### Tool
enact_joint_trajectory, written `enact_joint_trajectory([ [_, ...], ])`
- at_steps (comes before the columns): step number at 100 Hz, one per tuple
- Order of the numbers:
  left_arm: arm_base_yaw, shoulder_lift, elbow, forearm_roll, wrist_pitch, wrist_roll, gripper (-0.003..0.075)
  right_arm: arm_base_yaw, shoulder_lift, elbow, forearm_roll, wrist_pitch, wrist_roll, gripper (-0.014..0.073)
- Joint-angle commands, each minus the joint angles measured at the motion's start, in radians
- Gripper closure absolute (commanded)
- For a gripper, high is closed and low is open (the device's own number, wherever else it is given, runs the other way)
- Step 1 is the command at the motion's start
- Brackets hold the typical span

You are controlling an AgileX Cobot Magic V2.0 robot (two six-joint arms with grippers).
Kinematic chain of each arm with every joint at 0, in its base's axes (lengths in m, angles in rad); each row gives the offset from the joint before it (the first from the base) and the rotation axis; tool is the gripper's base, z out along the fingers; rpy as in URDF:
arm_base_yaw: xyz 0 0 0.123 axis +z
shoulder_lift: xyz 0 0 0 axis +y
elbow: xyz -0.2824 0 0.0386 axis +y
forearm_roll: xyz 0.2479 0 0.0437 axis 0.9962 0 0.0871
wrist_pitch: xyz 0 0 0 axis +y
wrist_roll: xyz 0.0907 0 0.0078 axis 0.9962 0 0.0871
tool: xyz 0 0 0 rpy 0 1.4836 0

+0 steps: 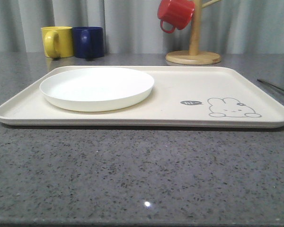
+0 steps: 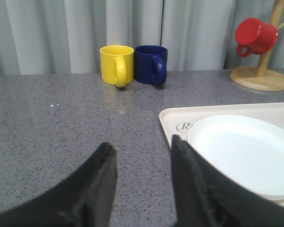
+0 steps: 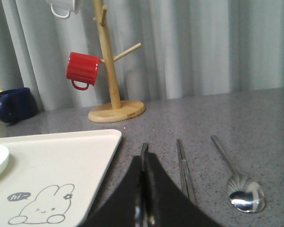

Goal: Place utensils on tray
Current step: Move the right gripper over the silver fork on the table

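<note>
The cream tray point(image 1: 180, 97) with a rabbit drawing lies across the table and holds a round white plate point(image 1: 97, 87). In the right wrist view, my right gripper point(image 3: 145, 160) is shut on nothing, in front of a slim silver handle point(image 3: 144, 148), apparently the fork, whose tines are hidden by the fingers. The handle lies just beside the tray's edge point(image 3: 109, 146). The chopsticks point(image 3: 184, 172) and the spoon point(image 3: 245, 196) lie on the grey table on the side away from the tray. My left gripper point(image 2: 142, 147) is open and holds nothing, over bare table next to the tray's corner point(image 2: 173, 118).
A yellow mug point(image 1: 57, 41) and a dark blue mug point(image 1: 88, 41) stand behind the tray at the back left. A wooden mug tree point(image 1: 194, 47) with a red mug point(image 1: 176, 13) stands at the back right. Thin utensil ends point(image 1: 274, 86) show at the table's right edge.
</note>
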Motion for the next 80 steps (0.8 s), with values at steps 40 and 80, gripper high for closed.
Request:
enact_joint_trajectory([
  [40,0.003,0.003,-0.026,-0.004,-0.088,-0.012,0.0738,-0.005,0.042,-0.276,0.021,0.295,-0.003,0.0662],
  [80,0.003,0.003,-0.026,-0.004,-0.088,-0.012,0.0738,-0.005,0.580,-0.803,0.021,0.876,-0.003,0.0662],
])
